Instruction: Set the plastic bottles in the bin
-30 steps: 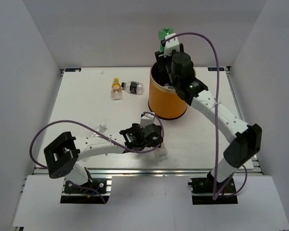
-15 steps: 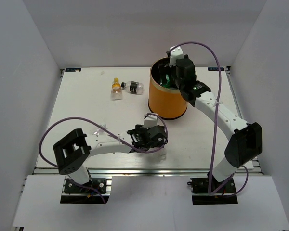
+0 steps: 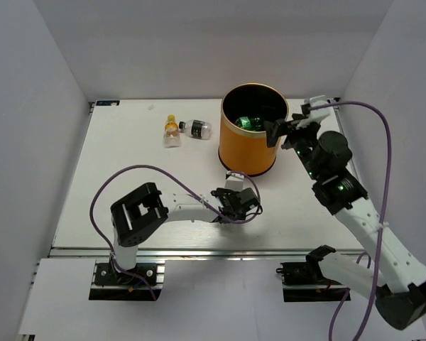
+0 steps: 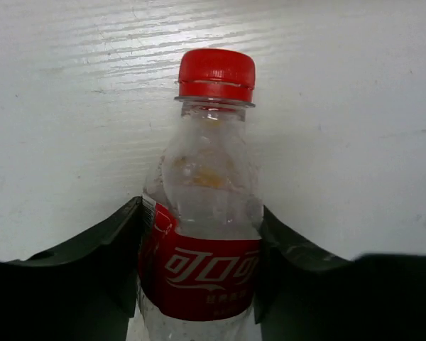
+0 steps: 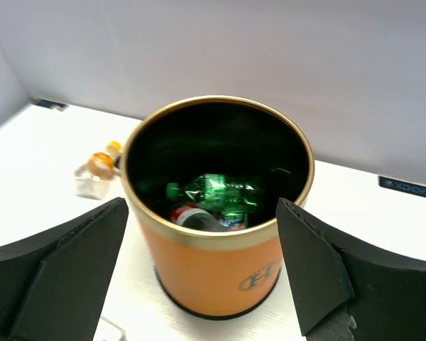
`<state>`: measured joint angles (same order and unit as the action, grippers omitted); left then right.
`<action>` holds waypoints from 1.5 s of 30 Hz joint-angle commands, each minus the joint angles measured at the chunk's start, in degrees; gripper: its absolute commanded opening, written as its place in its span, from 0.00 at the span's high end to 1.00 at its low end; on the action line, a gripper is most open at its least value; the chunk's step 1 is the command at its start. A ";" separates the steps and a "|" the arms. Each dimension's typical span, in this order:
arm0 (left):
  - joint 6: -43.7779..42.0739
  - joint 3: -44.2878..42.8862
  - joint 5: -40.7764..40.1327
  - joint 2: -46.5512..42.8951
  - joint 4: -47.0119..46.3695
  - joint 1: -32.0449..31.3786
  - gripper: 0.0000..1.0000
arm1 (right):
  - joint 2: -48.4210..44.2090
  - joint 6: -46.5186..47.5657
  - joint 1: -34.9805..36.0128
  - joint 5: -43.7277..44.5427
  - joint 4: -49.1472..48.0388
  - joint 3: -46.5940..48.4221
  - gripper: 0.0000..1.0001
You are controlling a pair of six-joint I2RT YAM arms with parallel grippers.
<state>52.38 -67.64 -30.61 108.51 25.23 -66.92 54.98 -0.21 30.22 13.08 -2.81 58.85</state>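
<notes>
A clear plastic bottle [image 4: 207,213] with a red cap and red label lies on the white table. My left gripper [image 4: 200,212] is closing on it, with a finger at each side of the label. In the top view that gripper [image 3: 241,204] sits just in front of the orange bin [image 3: 247,153]. A green bottle [image 5: 219,193] and a red-labelled one [image 5: 190,215] lie inside the bin [image 5: 220,270]. My right gripper [image 3: 287,129] hovers open and empty beside the bin's right rim.
An orange-labelled, yellow-capped bottle [image 3: 171,131] and a dark-labelled bottle [image 3: 196,128] lie on the table left of the bin. White walls enclose the table at the back and on both sides. A purple cable trails from each arm.
The right gripper let the green bottle drop into the bin and drew back to the right. The left gripper came down to the table and began closing on the red-labelled bottle.
</notes>
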 commanded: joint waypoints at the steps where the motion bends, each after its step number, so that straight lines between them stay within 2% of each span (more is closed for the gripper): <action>1: 2.29 0.83 -0.32 -3.20 4.12 -2.33 0.54 | -4.00 -3.57 -0.16 -2.79 -0.28 -2.77 0.11; 2: 1.77 0.84 -0.85 -5.91 4.73 -2.86 0.64 | -6.18 -3.92 0.10 -3.49 0.34 -3.99 0.13; 3: 1.76 1.45 -0.85 -7.51 5.35 -3.57 0.80 | -8.64 -4.27 0.02 -3.68 0.96 -4.62 0.16; 4: 0.63 1.45 -0.85 -9.26 6.05 -4.10 0.85 | -11.01 -4.45 0.10 -5.16 1.22 -5.23 0.21; 6: -2.79 1.45 -0.85 -14.69 6.06 -6.03 0.95 | -15.40 -5.06 0.02 -5.61 2.72 -7.52 0.39; 7: -4.98 1.45 0.63 -16.64 5.36 -6.64 1.00 | -16.47 -5.50 -0.07 -6.05 2.72 -7.87 0.50; 8: -9.62 1.45 1.34 -18.58 4.31 -7.87 1.00 | -17.27 -5.77 0.10 -6.14 6.46 -8.83 0.72; 9: -12.01 0.93 1.95 -20.34 2.04 -7.88 1.00 | -18.15 -6.29 -0.07 -5.96 7.20 -9.28 0.88; 10: -14.30 -0.38 2.74 -23.57 1.06 -8.75 1.00 | -20.94 -6.56 0.02 -5.18 7.81 -9.71 1.00; 12: -20.37 -2.40 2.75 -25.88 -0.35 -9.29 1.00 | -24.02 -7.35 0.02 -2.72 9.84 -12.70 1.00; 17: -28.46 -10.75 -5.85 -28.70 -5.36 -7.97 1.00 | -34.82 -12.09 -0.07 0.89 10.81 -24.63 1.00; 18: -32.13 -11.72 -10.13 -28.70 -7.11 -7.45 1.00 | -35.90 -12.71 0.02 0.72 10.46 -25.62 1.00; 21: -39.88 -15.15 -15.25 -27.39 -17.48 -7.44 1.00 | -39.77 -14.03 0.10 -0.77 10.37 -29.23 1.00; 24: -47.18 -19.37 -17.73 -24.32 -27.57 -5.69 1.00 | -40.04 -14.47 0.11 -3.23 10.45 -29.93 1.00; 25: -51.55 -20.33 -18.34 -22.57 -33.96 -5.68 1.00 | -39.87 -14.38 0.02 -4.02 10.46 -30.02 1.00; 28: -57.45 -23.67 -22.11 -18.44 -40.68 -4.02 0.99 | -40.83 -15.70 0.11 -6.31 10.46 -31.33 1.00; 31: -64.65 -24.30 -25.19 -12.55 -54.29 -1.39 0.98 | -42.67 -16.14 0.02 -9.30 10.80 -33.45 1.00; 32: -65.38 -26.99 -25.90 -10.79 -57.98 -0.68 0.97 | -43.02 -16.14 0.02 -9.74 10.72 -34.06 1.00; 36: -65.39 -39.91 -25.90 0.54 -55.56 3.45 0.95 | -42.94 -15.96 0.28 -14.82 10.64 -35.38 0.98; 37: -66.35 -45.34 -26.51 5.35 -55.56 4.85 0.92 | -43.03 -15.88 0.11 -15.62 10.46 -35.64 0.98; 39: -66.88 -50.29 -26.52 9.59 -54.94 6.26 0.89 | -42.85 -15.96 0.11 -16.59 10.19 -36.26 0.98; 41: -65.83 -58.64 -26.52 15.66 -50.92 8.37 0.85 | -43.20 -16.05 0.02 -16.86 9.32 -37.14 0.98; 43: -65.22 -64.43 -27.48 18.92 -47.13 10.13 0.61 | -42.94 -15.97 0.19 -17.21 9.40 -37.40 0.93; 45: -64.69 -65.08 -28.18 20.69 -44.58 11.19 0.48 | -42.77 -15.79 0.11 -17.39 9.23 -37.58 0.85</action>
<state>-12.25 -128.68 -56.69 129.97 -23.51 -57.49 12.40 -16.12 30.24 -2.39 9.23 21.50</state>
